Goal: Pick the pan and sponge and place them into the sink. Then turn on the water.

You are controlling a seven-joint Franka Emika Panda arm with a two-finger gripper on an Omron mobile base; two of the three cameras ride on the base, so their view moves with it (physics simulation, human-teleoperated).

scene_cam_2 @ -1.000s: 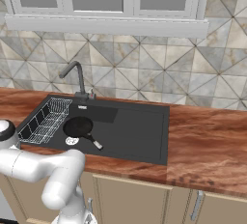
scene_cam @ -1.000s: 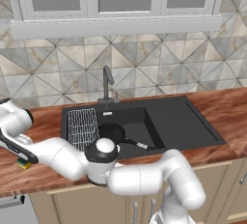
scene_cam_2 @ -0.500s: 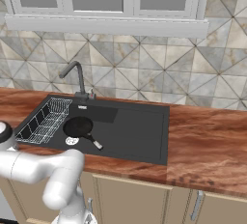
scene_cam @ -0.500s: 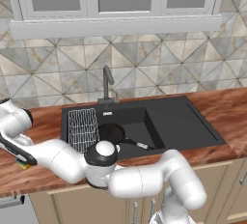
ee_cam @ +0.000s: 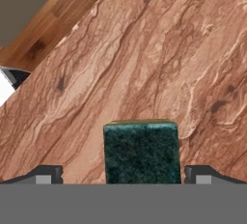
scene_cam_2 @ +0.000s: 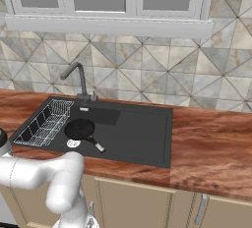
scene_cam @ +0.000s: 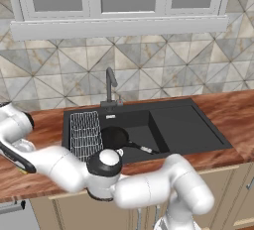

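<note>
The gripper [ee_cam: 123, 179] is standing wide open, straddling the sponge [ee_cam: 141, 151] lying on the counter [ee_cam: 159, 59] left of the sink [scene_cam: 186, 127]. The sponge is probably light and soft, best pinched across its sides. The pan [scene_cam: 115, 137] is resting in the basin.

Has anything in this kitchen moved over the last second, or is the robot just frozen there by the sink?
Only the arm has moved slightly. The pan lies in the sink as before, the arm reaches off to the left in a slightly different pose, and no water runs from the faucet. In the hand view, the open gripper sits with the sponge between its fingertips on the wooden counter, not yet gripped.
</note>
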